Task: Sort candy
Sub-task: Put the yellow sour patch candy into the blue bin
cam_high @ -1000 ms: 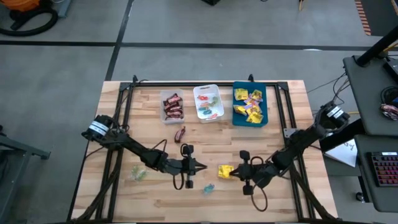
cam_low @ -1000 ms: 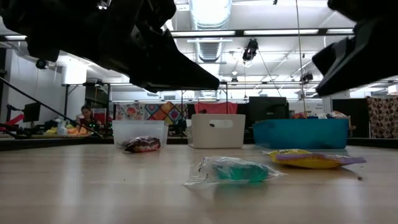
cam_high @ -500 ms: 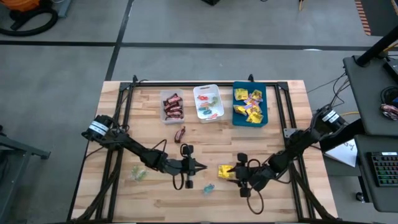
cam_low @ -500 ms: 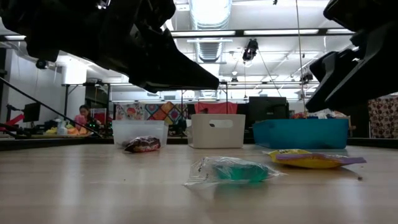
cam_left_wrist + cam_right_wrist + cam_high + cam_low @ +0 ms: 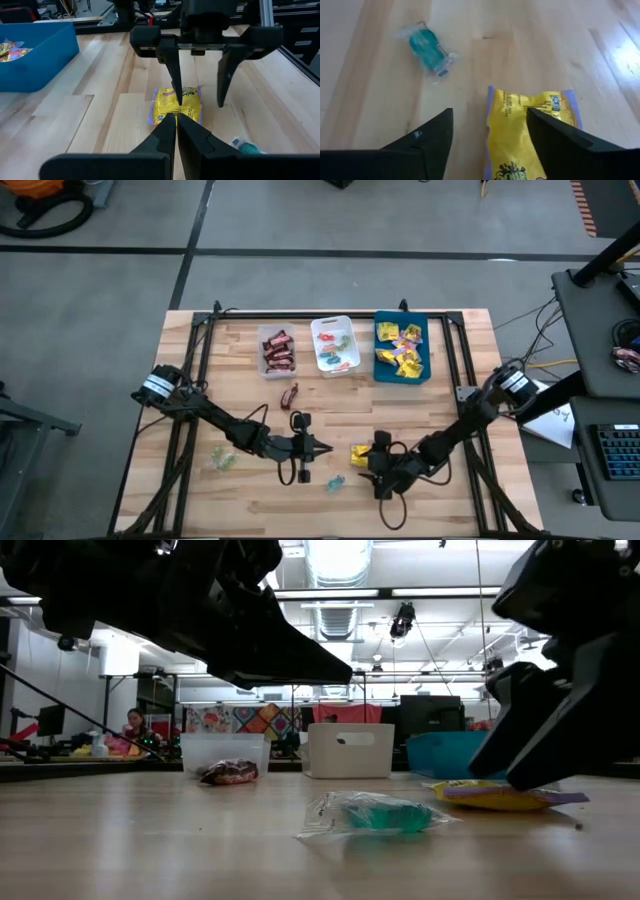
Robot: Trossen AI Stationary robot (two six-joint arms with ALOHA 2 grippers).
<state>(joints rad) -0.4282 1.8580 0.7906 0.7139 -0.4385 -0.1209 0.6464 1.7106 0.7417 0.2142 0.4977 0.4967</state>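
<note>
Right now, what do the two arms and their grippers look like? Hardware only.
Both arms are dark, nearly black, built of slim jointed links. Each has a white band with dark marks near its base. Loose black cables loop beside each wrist. The left gripper ends in two tapered black fingers forming a point. The right gripper has a blocky black crossbar with two long, thin, pointed black fingers.

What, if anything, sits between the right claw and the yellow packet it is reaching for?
Nothing visible. The right claw is open, one finger beside and the other over the flat yellow candy packet on bare wood. The teal wrapped sweet lies off to one side, clear of the approach.
</note>
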